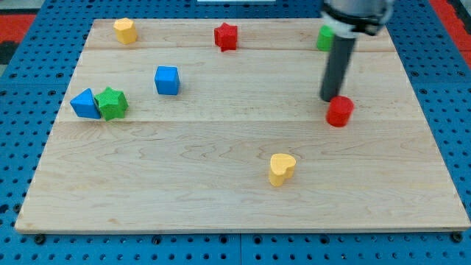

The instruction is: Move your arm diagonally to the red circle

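Observation:
The red circle (340, 111) lies on the wooden board at the view's right of centre. My tip (329, 99) is down on the board just above and to the left of the red circle, touching or nearly touching its upper left edge. The dark rod rises from there to the view's top.
A green block (324, 37) sits partly hidden behind the rod at the top right. A red star (226, 36) and a yellow block (125, 30) lie along the top. A blue cube (167, 79), a blue triangle (85, 104) and a green star (112, 103) lie at left. A yellow heart (281, 168) lies lower centre.

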You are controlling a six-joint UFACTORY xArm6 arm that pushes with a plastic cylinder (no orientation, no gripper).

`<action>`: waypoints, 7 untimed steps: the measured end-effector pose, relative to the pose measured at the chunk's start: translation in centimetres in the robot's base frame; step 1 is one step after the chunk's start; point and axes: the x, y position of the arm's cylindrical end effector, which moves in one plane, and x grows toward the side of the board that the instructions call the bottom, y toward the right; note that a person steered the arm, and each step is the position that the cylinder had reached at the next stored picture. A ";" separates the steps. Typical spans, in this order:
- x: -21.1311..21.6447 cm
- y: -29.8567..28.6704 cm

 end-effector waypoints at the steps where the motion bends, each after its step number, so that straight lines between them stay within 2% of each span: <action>1: -0.2 -2.9; 3: -2.5 -4.9; 4: -2.5 -6.9; 7: -2.2 -6.9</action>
